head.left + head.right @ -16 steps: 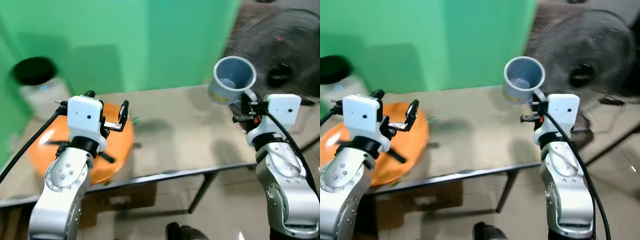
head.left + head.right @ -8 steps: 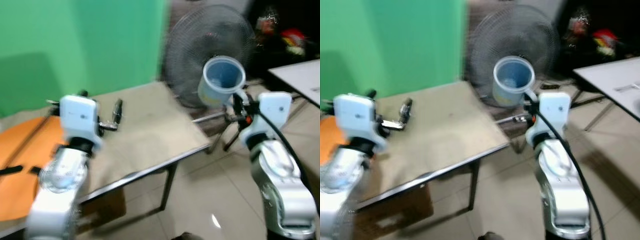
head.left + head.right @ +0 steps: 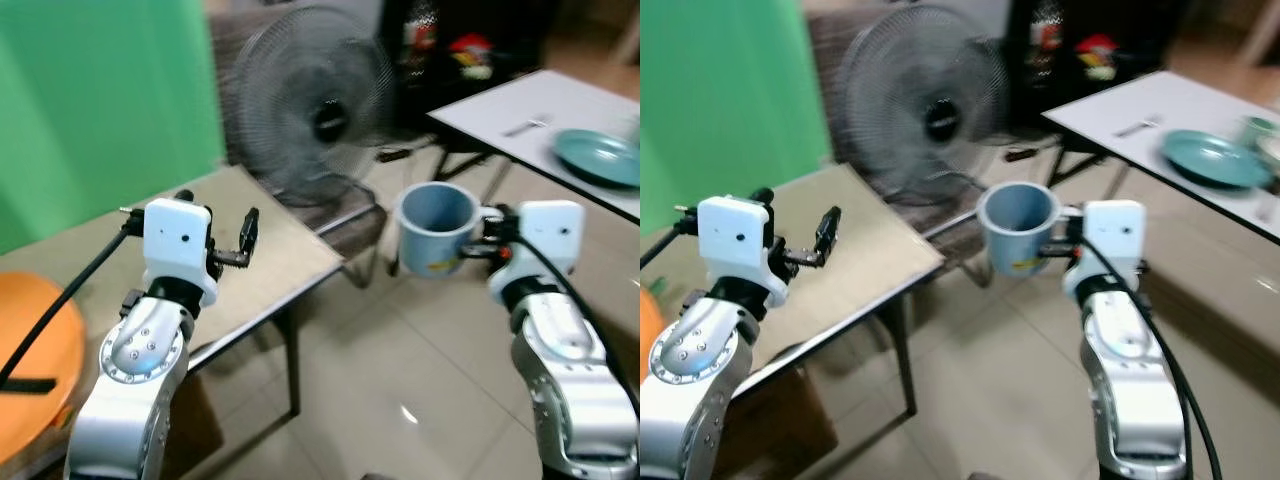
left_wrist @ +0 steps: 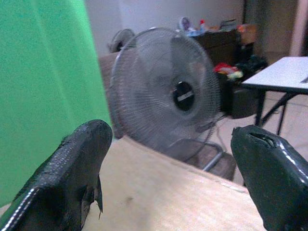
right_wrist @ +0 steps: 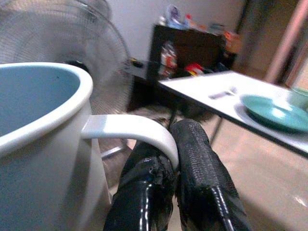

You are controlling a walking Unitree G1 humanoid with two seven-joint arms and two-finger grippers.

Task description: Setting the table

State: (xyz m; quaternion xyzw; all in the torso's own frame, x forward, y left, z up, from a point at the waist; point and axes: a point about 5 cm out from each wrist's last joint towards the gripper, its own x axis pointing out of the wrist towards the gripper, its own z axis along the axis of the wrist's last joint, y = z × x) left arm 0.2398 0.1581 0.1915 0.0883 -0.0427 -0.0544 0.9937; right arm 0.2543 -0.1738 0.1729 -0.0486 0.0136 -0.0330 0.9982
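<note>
I'm in the carrying leg of the job: my right end effector (image 5: pixel 175 166) has its two black fingers pressed together on the white handle of the blue mug (image 3: pixel 434 228), which rides upright and looks empty, out over the tiled floor (image 3: pixel 420 400) between the two tables. From the wrist camera the handle loop sits right at the fingertips, so I judge the pinch to be thin and would not swing the arm hard.

The white table (image 3: pixel 1160 130) ahead and to my right looks like the one being set. It already carries a teal plate (image 3: pixel 1206 158), a small piece of cutlery (image 3: pixel 1134 127) farther back, and something pale green at the far right edge that I cannot identify. The next move, as I read it, is to walk up to that table, square to its near edge, then lower the mug beside the plate without touching it and release the handle.

My left end effector (image 4: pixel 168 178) is spread wide and holds nothing, hovering over the tan table (image 3: pixel 250 270) on my left, where an orange round object (image 3: pixel 30 340) lies at the far left edge.

A standing fan (image 3: pixel 305 110) sits between the two tables, close behind the mug, and a dark cabinet (image 3: pixel 1080 50) with clutter stands behind it. The fan's base and the white table's legs are what I would keep clear of. The head views are blurred, so fine positions are uncertain.
</note>
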